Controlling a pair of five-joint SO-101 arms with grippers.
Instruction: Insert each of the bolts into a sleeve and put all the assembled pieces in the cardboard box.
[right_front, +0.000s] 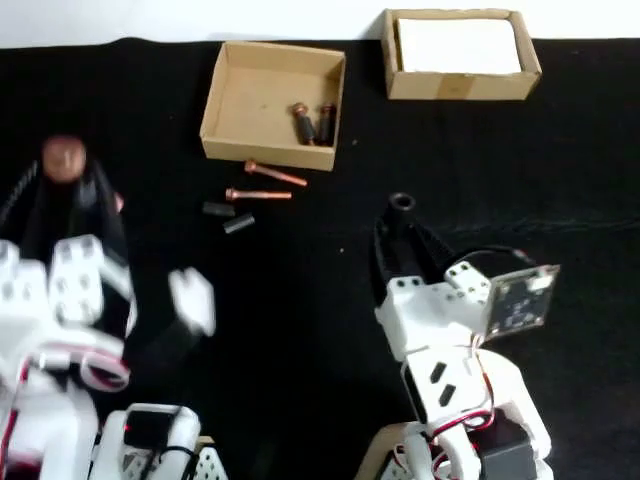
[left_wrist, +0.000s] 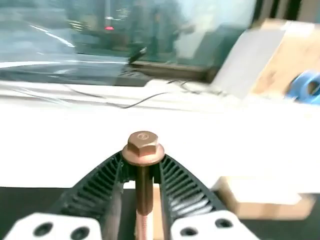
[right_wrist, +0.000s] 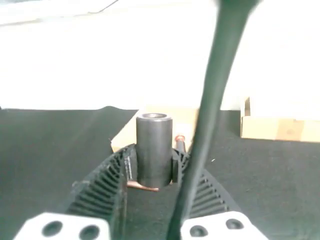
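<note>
A: Left arm first. Fingers?

B: Left gripper (left_wrist: 143, 174) is clamped on a copper bolt (left_wrist: 143, 150). Both fingers press the shank from either side. The hex head stands just above the fingertips and the shank runs down between them. Bolt is upright in the grip.

A: Where on the table?

B: High view puts it over the left side of the black mat (right_front: 300, 330), well apart from the cardboard box (right_front: 258, 100).

A: Right arm?

B: Right gripper (right_wrist: 153, 172) is closed around a dark sleeve (right_wrist: 154, 145). Sleeve is upright with the open bore facing up, and its upper part is clear of the fingers. In the high view it sits right of centre over the mat, nearer the arms than the box and off to the box's right. A black cable (right_wrist: 212, 110) crosses close to the wrist camera, just beside the sleeve.

A: Box contents?

B: Two assembled pieces (right_front: 300, 125) lie side by side near the right wall. Each is a dark sleeve with a copper end showing.

A: Loose stock?

B: Two loose bolts (right_front: 275, 174) lie flat on the mat just in front of the box, one beside the other. Two loose sleeves (right_front: 238, 223) lie on their sides near the lower bolt's head. Cannot tell whether they touch it.

A: Anything else?

B: A second box (right_front: 455, 85) stands at the far right of the mat, with something flat and white inside.
</note>
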